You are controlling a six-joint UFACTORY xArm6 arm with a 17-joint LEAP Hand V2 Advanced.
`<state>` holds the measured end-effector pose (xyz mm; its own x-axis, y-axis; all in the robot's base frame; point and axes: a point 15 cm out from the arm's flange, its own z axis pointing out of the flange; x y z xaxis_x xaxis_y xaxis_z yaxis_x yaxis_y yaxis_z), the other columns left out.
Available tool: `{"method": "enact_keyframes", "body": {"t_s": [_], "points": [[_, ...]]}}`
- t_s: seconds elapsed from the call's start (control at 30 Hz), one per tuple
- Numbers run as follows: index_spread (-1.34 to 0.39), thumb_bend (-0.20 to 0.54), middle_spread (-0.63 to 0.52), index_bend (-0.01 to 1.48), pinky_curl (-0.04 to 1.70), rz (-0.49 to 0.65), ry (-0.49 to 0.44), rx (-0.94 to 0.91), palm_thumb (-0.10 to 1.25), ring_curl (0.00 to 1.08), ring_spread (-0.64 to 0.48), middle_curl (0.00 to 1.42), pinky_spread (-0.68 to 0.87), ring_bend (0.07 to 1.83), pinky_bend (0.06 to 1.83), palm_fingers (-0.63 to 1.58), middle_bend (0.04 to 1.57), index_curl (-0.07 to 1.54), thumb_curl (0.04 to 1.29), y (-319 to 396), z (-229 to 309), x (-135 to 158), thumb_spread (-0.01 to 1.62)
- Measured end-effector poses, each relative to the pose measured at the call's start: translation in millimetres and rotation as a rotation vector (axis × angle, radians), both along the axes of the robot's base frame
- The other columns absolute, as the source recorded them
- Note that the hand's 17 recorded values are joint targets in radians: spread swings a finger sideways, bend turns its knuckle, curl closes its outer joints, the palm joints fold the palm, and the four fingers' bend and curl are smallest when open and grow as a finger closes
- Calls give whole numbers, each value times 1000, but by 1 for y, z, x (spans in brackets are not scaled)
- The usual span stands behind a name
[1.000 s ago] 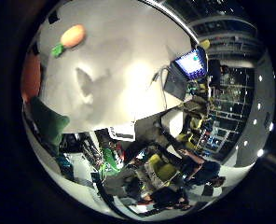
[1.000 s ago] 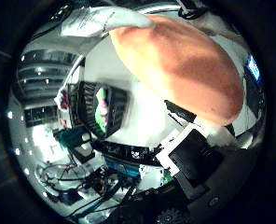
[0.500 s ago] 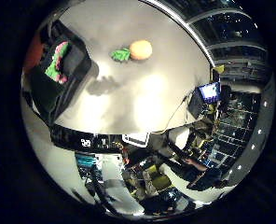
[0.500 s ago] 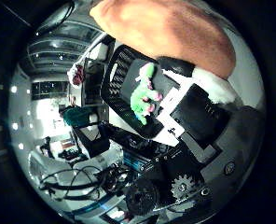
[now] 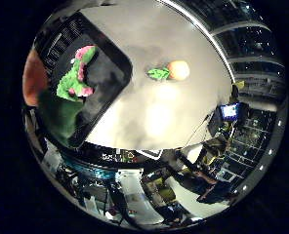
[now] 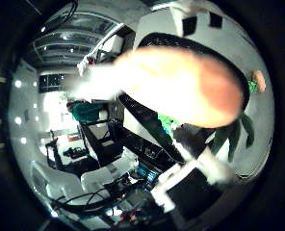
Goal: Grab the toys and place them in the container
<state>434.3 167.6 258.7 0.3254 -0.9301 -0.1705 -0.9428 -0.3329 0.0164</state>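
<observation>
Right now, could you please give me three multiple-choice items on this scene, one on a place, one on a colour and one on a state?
1. Where does the green and pink toy lie?
A. in the black container
B. on the bare table
C. on the floor

2. What colour is the round part of the toy left out on the table?
A. blue
B. orange
C. black

3. What is the large orange toy's state?
A. lying flat on the table far from the palm
B. close against the palm, over the container
C. resting at the bottom of the container

Answers:
1 A: the green and pink toy sits inside the black container.
2 B: the toy on the table is orange with a green end, lying on the white table.
3 B: the orange toy fills much of the thumb side view, with the container behind it.
</observation>
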Motion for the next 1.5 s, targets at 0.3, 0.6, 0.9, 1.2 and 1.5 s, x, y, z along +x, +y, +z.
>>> {"method": "enact_keyframes", "body": {"t_s": [0.3, 0.6, 0.9, 1.2, 1.5], "points": [[-494, -26, 59, 151, 246, 30, -18, -13, 826, 265, 207, 328, 405, 297, 542, -42, 183, 288, 425, -27, 2, 7, 983], [-457, -22, 39, 176, 252, -78, -40, -56, 822, 252, 176, 325, 386, 240, 421, 64, 200, 296, 419, -140, 4, 23, 1002], [-460, -17, 14, 171, 262, -164, -16, -156, 925, 253, 157, 328, 371, 198, 327, 138, 194, 297, 441, -262, -11, 15, 1014], [-460, -17, 12, 169, 281, -182, 45, -221, 962, 250, 156, 322, 373, 194, 300, 148, 196, 293, 454, -338, -59, 17, 1007], [-459, -19, -5, 161, 292, -174, -4, -240, 966, 257, 136, 321, 377, 211, 288, 163, 195, 284, 465, -357, -89, 54, 1006]]}}
